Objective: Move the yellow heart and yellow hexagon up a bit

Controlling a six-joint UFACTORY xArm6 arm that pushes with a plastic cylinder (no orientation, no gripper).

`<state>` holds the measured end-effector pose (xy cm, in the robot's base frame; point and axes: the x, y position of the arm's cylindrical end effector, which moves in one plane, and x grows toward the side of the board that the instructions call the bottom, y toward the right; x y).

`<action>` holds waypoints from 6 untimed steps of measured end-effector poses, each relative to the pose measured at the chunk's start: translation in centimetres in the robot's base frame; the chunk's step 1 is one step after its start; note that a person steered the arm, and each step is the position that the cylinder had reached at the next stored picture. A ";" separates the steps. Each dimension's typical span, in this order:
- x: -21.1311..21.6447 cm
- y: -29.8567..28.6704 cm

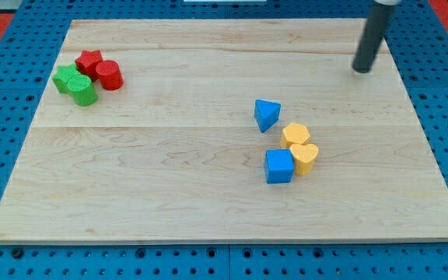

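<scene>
The yellow hexagon (pixel 295 134) and the yellow heart (pixel 305 157) lie touching each other right of the board's middle, the heart just below the hexagon. A blue cube (pixel 279 166) touches the heart's left side. A blue triangle (pixel 267 114) lies just up and left of the hexagon. My tip (pixel 361 70) rests on the board near the view's top right, well above and to the right of the yellow blocks, apart from all blocks.
At the view's upper left a cluster holds a red star (pixel 89 61), a red cylinder (pixel 109 75), a green star (pixel 68 78) and a green cylinder (pixel 83 91). The wooden board (pixel 169 179) lies on a blue pegboard.
</scene>
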<state>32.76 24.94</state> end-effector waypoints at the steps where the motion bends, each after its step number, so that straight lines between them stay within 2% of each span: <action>1: 2.3 4.5; 3: 13.5 2.2; 4: 18.7 -2.4; 5: 21.1 -10.3; 6: 21.3 -14.4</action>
<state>54.03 10.54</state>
